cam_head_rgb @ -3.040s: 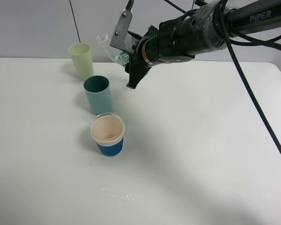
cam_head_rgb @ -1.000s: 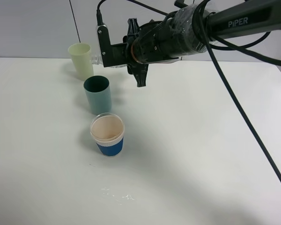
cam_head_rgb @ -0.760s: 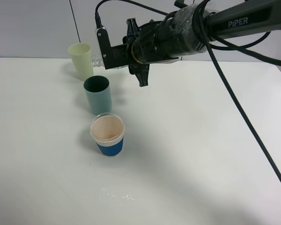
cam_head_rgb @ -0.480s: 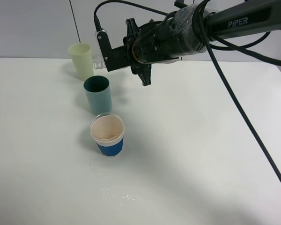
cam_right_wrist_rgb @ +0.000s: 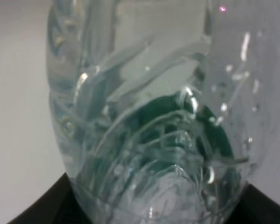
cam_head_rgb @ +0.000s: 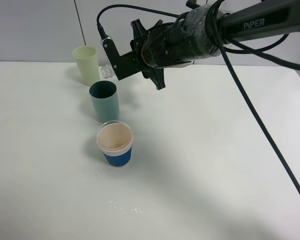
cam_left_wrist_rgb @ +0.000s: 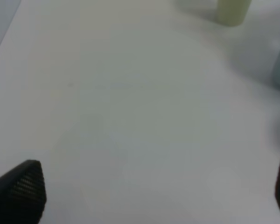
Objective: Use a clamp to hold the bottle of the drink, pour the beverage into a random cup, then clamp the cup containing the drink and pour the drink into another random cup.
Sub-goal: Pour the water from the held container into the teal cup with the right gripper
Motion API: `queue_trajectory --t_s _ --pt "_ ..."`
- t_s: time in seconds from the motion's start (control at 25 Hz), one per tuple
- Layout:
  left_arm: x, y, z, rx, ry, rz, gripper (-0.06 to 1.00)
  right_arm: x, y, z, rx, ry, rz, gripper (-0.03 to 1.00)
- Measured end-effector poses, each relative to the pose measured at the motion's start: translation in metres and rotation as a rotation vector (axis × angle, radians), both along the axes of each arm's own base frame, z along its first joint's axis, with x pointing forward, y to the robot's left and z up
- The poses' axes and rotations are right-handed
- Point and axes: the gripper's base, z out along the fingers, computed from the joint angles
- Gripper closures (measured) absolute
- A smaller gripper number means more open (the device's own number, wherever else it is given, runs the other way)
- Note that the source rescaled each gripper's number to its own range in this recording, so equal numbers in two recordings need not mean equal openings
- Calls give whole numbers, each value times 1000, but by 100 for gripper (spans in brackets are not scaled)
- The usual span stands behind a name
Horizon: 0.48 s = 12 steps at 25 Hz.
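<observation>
Clear plastic fills the right wrist view: the bottle (cam_right_wrist_rgb: 144, 116) sits between the jaws of the right end effector (cam_head_rgb: 115, 62), which is closed tight on it; the dark green of the label shows through the wall. In the high view the bottle is almost hidden behind the end effector; only its open mouth pokes out, just beside the pale yellow-green tumbler (cam_head_rgb: 86, 65). Its long axis lies nearly flat, from about 3 o'clock to 9 o'clock in that view, with the mouth at the 9 o'clock end; the mouth seems a little lower than the base, so I judge it is tilted for pouring.

The teal tumbler (cam_head_rgb: 104, 102), which is to receive the beverage, stands upright on the tabletop (cam_head_rgb: 215, 150) at about 6 o'clock from the mouth; the blue-banded cup (cam_head_rgb: 115, 146) stands further along the same line, near the teal one but apart from it. The pour depends on this relation, I think: the mouth must be straight above the teal rim. From one high view I cannot tell if it is over the rim or behind it; I see no stream between them.

The right arm is clearly the nearer one; the left end effector (cam_left_wrist_rgb: 151, 196) is wide open, holds nothing and hangs over bare tabletop; the two tumblers show there only blurred and well apart from it.
</observation>
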Motion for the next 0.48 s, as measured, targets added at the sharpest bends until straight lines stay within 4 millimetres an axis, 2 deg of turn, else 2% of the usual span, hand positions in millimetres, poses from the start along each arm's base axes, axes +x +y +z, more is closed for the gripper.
queue_trajectory --t_s 0.48 --pt "0 0 0 0 0 0 -6 0 0 0 -21 -7 15 97"
